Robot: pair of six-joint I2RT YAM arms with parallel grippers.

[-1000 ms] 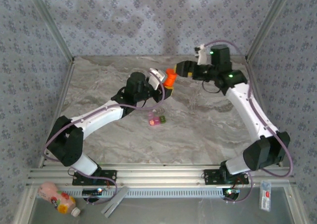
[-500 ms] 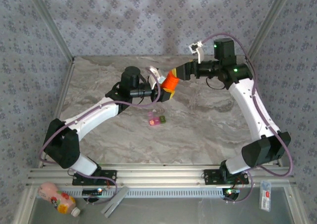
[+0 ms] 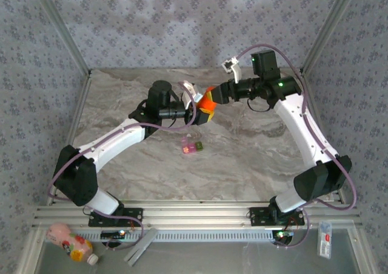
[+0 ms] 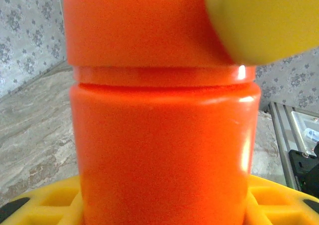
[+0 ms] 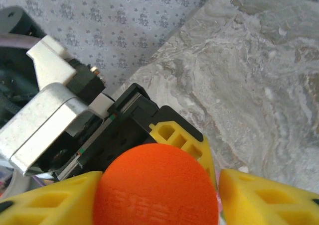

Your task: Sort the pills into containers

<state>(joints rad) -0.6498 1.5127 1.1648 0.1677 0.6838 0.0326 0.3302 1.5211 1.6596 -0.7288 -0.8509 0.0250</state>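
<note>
Pill case (image 3: 191, 146), pink half joined to green half, lies on the marble table (image 3: 254, 159) near its centre, well apart from both grippers. Just beyond it the orange bottle (image 3: 208, 103) hangs above the table, pinched from two sides. Left gripper (image 3: 201, 108) clamps the bottle's body; in the left wrist view the orange wall stands upright on yellow pads (image 4: 55, 205). Right gripper (image 3: 213, 95) is closed on the cap (image 5: 155, 185), a yellow finger (image 5: 50, 202) pressed at each side. Left arm: elbow low at near left, forearm running diagonally to centre, wrist turned rightward. Right arm: elbow out at near right, forearm sloping toward the far wall, wrist bent leftward to meet the bottle. Grippers nearly tip to tip.
</note>
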